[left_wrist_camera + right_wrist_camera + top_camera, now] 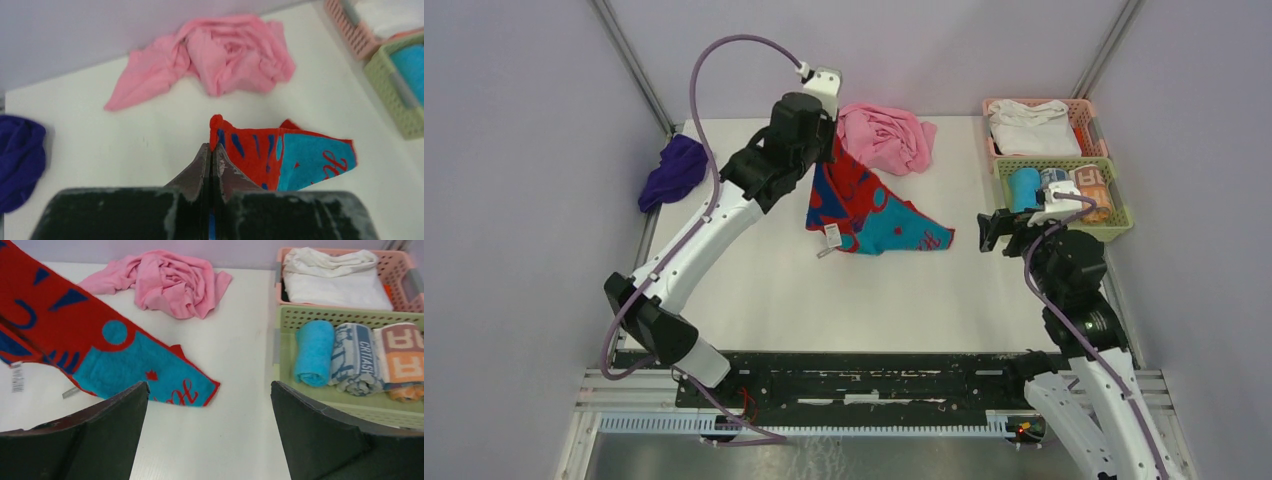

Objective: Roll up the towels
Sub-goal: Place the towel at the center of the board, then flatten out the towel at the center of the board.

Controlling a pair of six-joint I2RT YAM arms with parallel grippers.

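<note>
The red towel (864,205) has blue and teal markings and a white tag (832,236). My left gripper (829,150) is shut on one corner of it and holds that corner up, while the rest trails down onto the table. In the left wrist view the pinched corner of the towel (260,150) pokes out past the left gripper (212,147). The purple towel (672,170) lies bunched at the table's back left edge. My right gripper (989,232) stands open to the right of the red towel (75,330), with nothing between its fingers (125,405).
A large pink cloth (886,135) lies crumpled at the back centre. At the back right a pink basket (1082,114) holds a white cloth (1034,130). A green basket (1124,215) in front of it holds rolled towels (1024,188).
</note>
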